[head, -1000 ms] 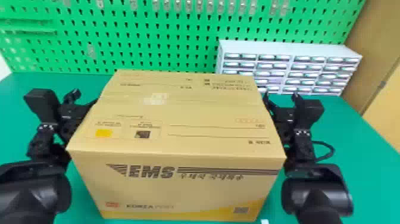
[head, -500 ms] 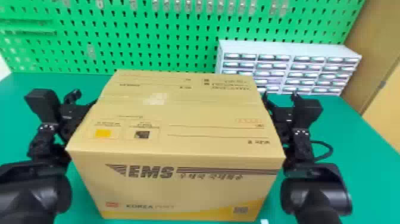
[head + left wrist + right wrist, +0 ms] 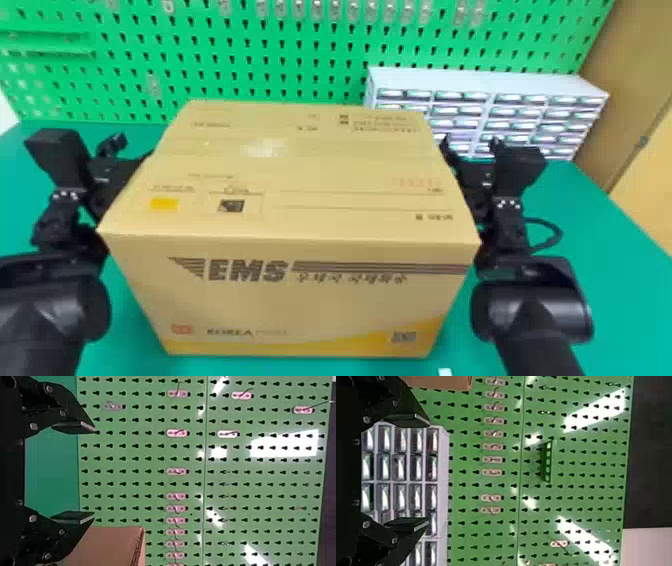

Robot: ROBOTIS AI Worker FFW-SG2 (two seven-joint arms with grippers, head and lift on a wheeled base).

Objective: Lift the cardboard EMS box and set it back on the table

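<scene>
1. White and small, a scrap [image 3: 444, 372] lies low in the head view, just beyond the box's near right bottom corner.
2. The cardboard EMS box [image 3: 300, 305] is upright over the middle of the bench, well in from its right edge, one long printed side facing the robot. Its lid is closed, with a shiny patch near the seam. Whether its base touches the bench I cannot tell.
3. The left gripper [image 3: 117, 172] is at the box's left side, its two fingers apart with nothing between them; the left wrist view shows the box beside one finger.
4. The right gripper [image 3: 469, 141] is at the box's right side, fingers also apart and empty between. A black cable [image 3: 556, 232] loops out beside that wrist, over the bench.
5. The bench [image 3: 620, 300] is smooth green, running back to its far edge at the wall board.
6. A pale drawer unit [image 3: 490, 80] with rows of little drawers is along the far edge, by the far right corner.
7. Behind rises a green pegboard [image 3: 280, 55] full of dark slots, with a row of hooks [image 3: 335, 9] and bright reflections. The right wrist view shows a small green rack [image 3: 548, 461] fixed to it.
8. Past the far right corner is a tan wall [image 3: 625, 85].
</scene>
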